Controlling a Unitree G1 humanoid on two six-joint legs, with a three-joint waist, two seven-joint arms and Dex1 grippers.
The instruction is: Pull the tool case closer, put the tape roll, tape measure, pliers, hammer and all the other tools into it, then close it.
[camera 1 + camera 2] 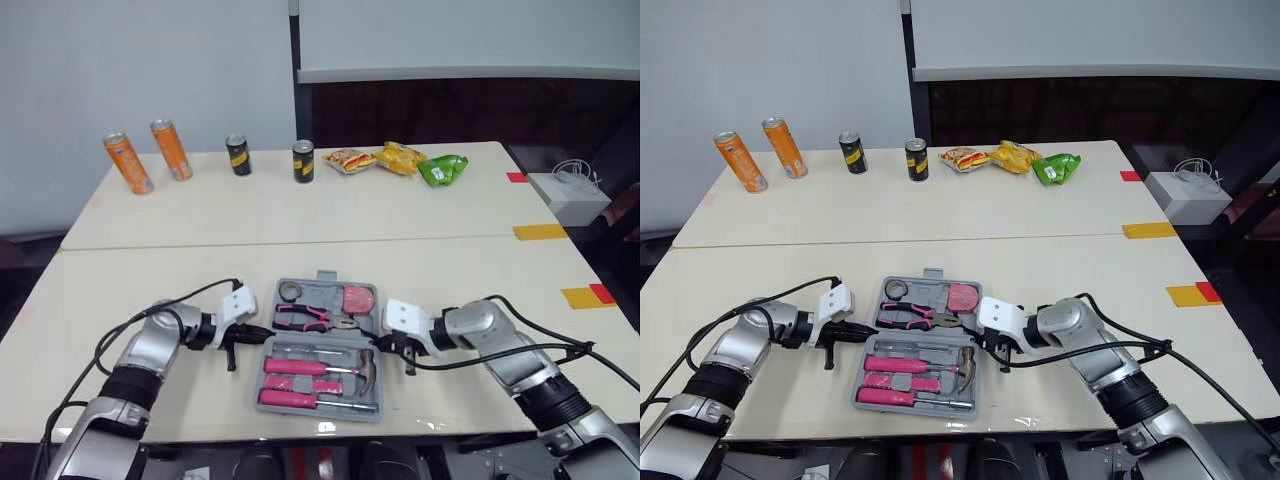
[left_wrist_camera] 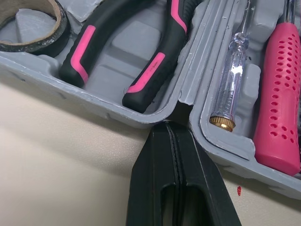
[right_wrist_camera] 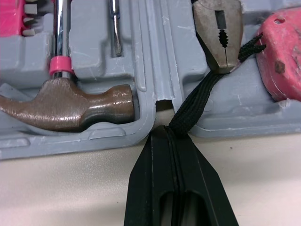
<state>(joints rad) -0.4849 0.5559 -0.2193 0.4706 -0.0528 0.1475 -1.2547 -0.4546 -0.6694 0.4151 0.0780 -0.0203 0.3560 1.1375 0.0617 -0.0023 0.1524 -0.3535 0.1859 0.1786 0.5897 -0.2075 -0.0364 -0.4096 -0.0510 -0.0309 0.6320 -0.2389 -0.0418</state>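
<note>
The grey tool case [image 1: 318, 278] lies open on the near table, close to the front edge. In its far half lie the tape roll [image 1: 291, 291], the pink-handled pliers [image 1: 305, 317] and the pink tape measure [image 1: 358, 298]. The near half holds pink screwdrivers [image 1: 295, 366] and the hammer [image 1: 365, 372]. My left gripper [image 2: 175, 129] is shut, its tip at the hinge notch on the case's left side. At the right-side notch, my right gripper [image 3: 165, 132] is also shut. The tape measure's black strap [image 3: 202, 96] runs out to its tip; whether it is pinched is unclear.
On the far table stand two orange cans [image 1: 128, 162], two dark cans [image 1: 303, 160] and snack packs [image 1: 400, 158]. A white box [image 1: 568, 197] sits off the right edge, with yellow and red tape marks [image 1: 588, 296] nearby. Cables trail from both arms.
</note>
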